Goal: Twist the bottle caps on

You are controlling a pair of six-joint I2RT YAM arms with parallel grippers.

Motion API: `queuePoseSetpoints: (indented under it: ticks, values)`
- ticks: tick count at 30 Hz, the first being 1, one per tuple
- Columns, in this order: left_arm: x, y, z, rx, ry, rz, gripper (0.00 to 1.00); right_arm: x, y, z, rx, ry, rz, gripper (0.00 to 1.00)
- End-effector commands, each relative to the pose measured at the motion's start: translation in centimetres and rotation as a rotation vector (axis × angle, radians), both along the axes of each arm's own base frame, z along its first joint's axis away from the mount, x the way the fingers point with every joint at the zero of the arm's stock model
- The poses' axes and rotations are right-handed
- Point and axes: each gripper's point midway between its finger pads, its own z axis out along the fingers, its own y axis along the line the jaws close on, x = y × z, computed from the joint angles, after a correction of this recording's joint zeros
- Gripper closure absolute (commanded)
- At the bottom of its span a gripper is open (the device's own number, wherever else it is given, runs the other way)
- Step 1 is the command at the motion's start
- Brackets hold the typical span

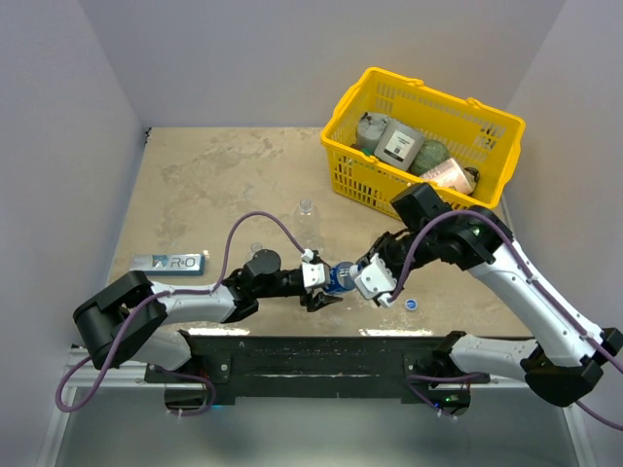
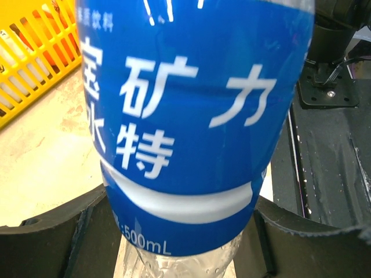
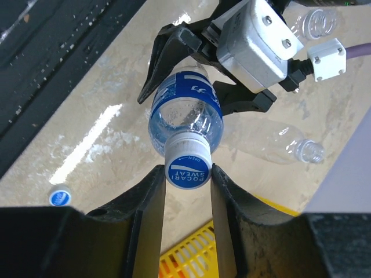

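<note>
Beside the table's near edge lies a loose small round blue plastic cap (image 1: 412,304). Just beyond, the left gripper (image 1: 324,285) clamps the blue-labelled clear plastic bottle (image 1: 339,277) horizontally, evidently bracing it. The right gripper (image 1: 366,275) pinches the bottle's blue-topped screw cap (image 3: 187,172), positioned for turning. Farther back stands an unlabelled clear bottle (image 1: 306,207).

The labelled bottle (image 2: 191,116) wears a deep blue wrapper with white characters and a white curved stripe. Below the wrapper the plastic is clear. Its bottle cap (image 3: 187,172) is white with a white-lettered blue top. The basket (image 1: 365,180) is bright yellow, an open lattice, and two of the things (image 1: 371,131) inside the basket are grey. The loose cap (image 3: 59,197), on the near side of the basket, is blue with a pale rim. The packet (image 1: 167,263), far left of the basket, is blue and white. The table (image 1: 195,185) is mottled beige. Purple cables (image 1: 258,215) loop over the black-and-white arms (image 1: 185,302).
</note>
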Motion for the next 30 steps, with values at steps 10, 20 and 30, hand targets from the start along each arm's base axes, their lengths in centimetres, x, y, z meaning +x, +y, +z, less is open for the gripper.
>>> queuePoseSetpoints:
  ticks: [10,20,30]
  values:
    - [6.2,-0.5,6.9,-0.198,-0.050,0.400,1.00,1.1,1.3,-3.1,0.040,0.644,-0.896,1.00]
    - [8.6,-0.6,5.3,-0.147,0.081,0.598,1.00,7.0,-1.4,-3.5,0.087,0.828,-1.402,1.00]
    - [6.1,-0.7,1.4,-0.047,0.203,0.472,1.00,8.3,0.3,6.4,0.289,0.757,-1.185,0.30]
